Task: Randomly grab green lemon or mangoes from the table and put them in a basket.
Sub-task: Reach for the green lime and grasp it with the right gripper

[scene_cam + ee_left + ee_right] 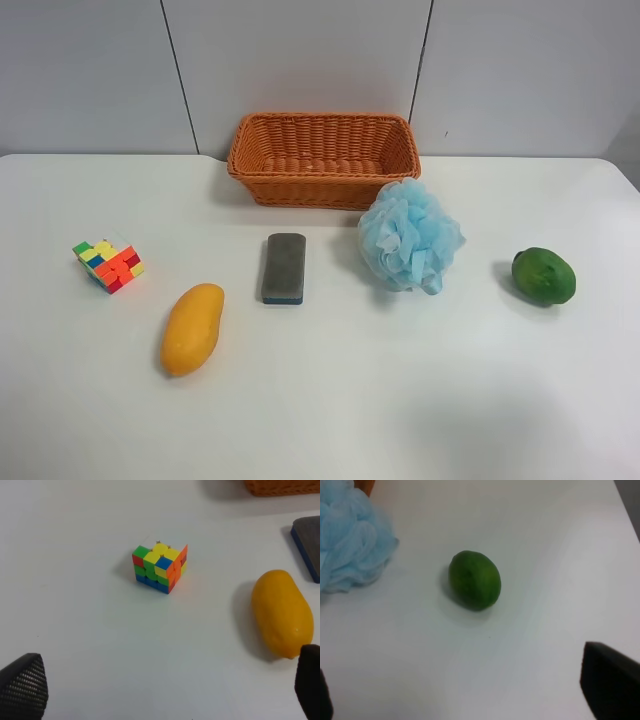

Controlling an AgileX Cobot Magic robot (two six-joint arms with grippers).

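The green lemon (543,275) lies on the white table (400,400) at the exterior high view's right; the right wrist view shows it (474,579) ahead of my right gripper (460,685), which is open, empty and apart from it. The orange-yellow mango (192,328) lies at the front left of that view; in the left wrist view it (282,612) lies beside one finger (310,680) of my open, empty left gripper (170,680). The wicker basket (322,160) stands at the back centre with nothing showing inside. Neither arm shows in the exterior high view.
A light-blue bath pouf (409,236) sits in front of the basket's right end, between it and the lemon. A grey-and-blue eraser block (284,267) lies mid-table. A colourful puzzle cube (108,264) sits at the left, beyond the mango.
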